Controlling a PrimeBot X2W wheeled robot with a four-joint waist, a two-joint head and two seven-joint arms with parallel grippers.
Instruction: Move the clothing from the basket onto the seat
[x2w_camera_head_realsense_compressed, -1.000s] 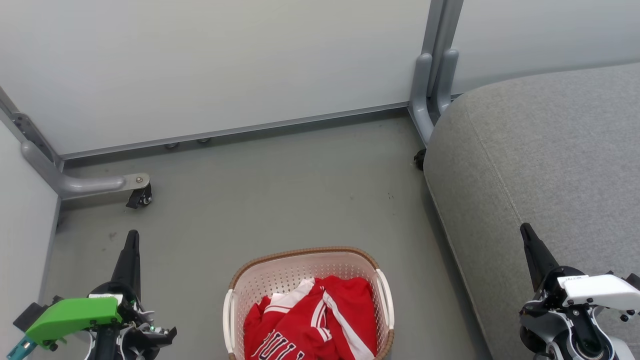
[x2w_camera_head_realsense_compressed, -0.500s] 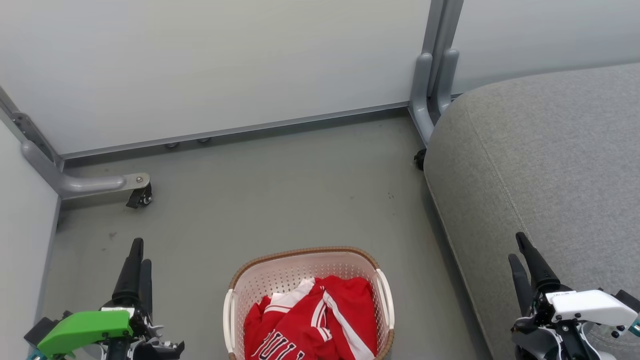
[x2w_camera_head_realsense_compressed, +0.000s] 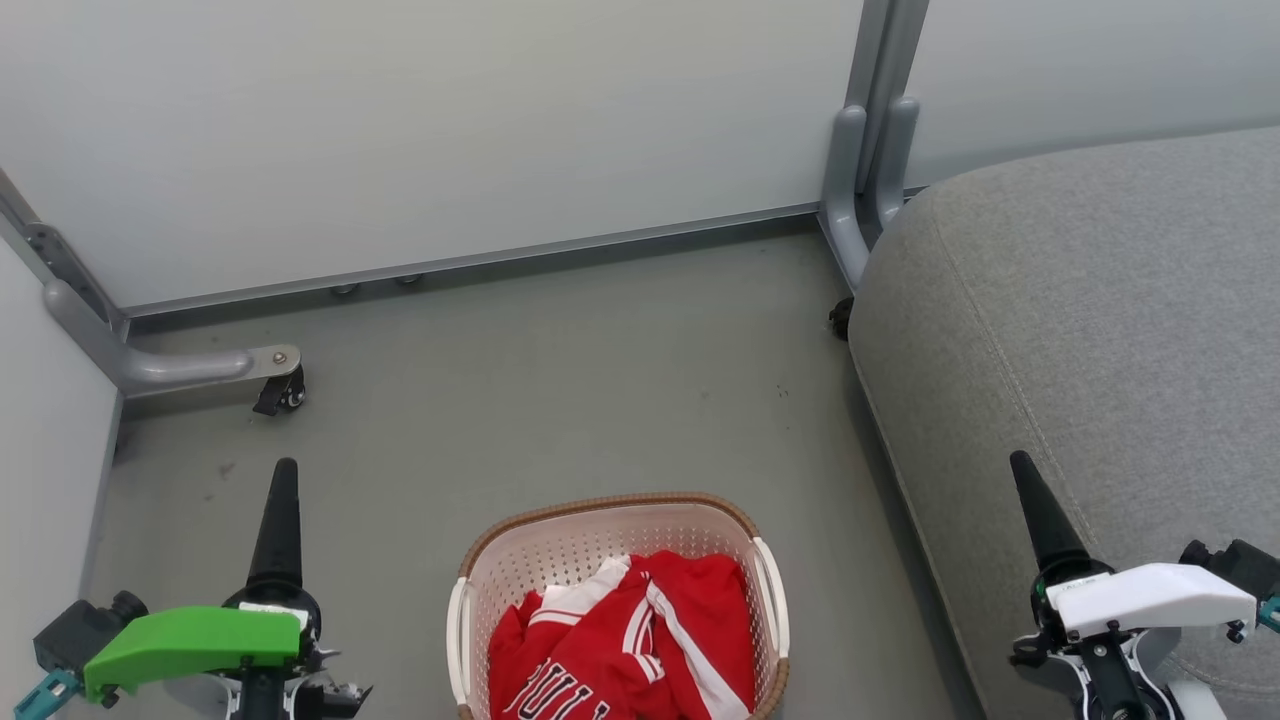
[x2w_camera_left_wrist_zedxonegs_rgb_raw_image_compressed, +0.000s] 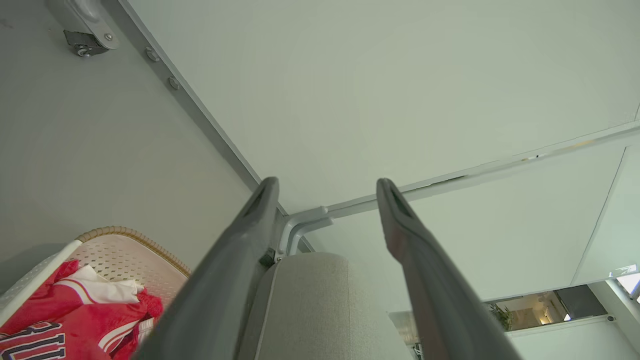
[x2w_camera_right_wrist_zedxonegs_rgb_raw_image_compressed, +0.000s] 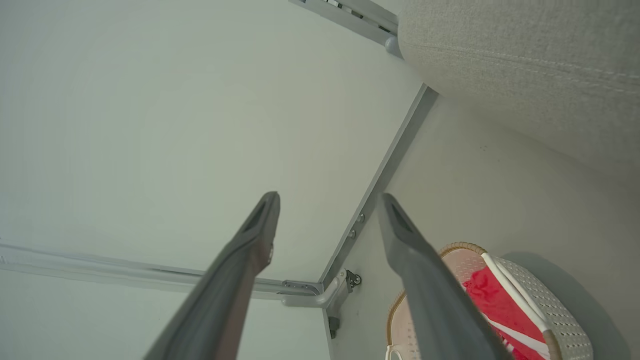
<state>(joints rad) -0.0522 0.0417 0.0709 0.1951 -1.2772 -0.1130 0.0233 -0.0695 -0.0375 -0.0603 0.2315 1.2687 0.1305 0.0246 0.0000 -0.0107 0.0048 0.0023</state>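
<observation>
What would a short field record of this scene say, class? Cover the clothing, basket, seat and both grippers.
basket: cream, brown rim, standing on the floor
clothing: red, bunched inside the basket
seat: grey cushion, to the robot's right of the basket
left gripper: open, holding nothing
right gripper: open, holding nothing
progress: clothing not yet moved

I see a plain grey floor (x2w_camera_head_realsense_compressed: 560, 380). The basket (x2w_camera_head_realsense_compressed: 600, 499) stands on it at my lower edge, near the seat (x2w_camera_head_realsense_compressed: 1080, 300), which seems to rest on the floor at the right. A wheeled partition foot (x2w_camera_head_realsense_compressed: 200, 368) sits at the left.
</observation>
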